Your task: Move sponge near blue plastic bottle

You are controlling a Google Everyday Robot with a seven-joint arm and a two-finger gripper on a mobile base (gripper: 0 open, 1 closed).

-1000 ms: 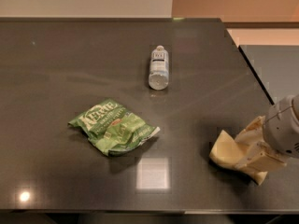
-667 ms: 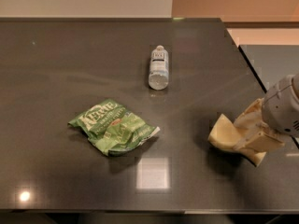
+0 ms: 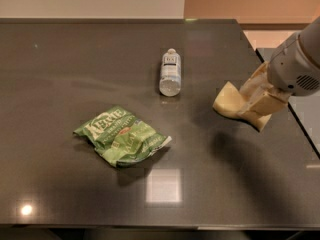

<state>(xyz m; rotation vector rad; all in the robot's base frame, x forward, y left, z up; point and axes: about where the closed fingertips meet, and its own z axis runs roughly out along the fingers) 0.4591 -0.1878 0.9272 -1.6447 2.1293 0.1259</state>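
Observation:
The blue plastic bottle (image 3: 170, 73) lies on its side at the middle back of the dark table, its white cap toward the far edge. My gripper (image 3: 254, 103) comes in from the right and is shut on the pale yellow sponge (image 3: 229, 101). It holds the sponge above the table, to the right of the bottle and a little nearer to me. A clear gap separates the sponge from the bottle. The sponge's shadow falls on the table below it.
A crumpled green snack bag (image 3: 121, 135) lies on the dark table (image 3: 75, 59), left of centre and nearer the front. The table's right edge (image 3: 280, 99) runs just under my arm. A bright light reflection shows on the surface near the front.
My gripper has lifted the sponge and carried it up and away from the front right, toward the bottle. The bottle and the snack bag have not moved.

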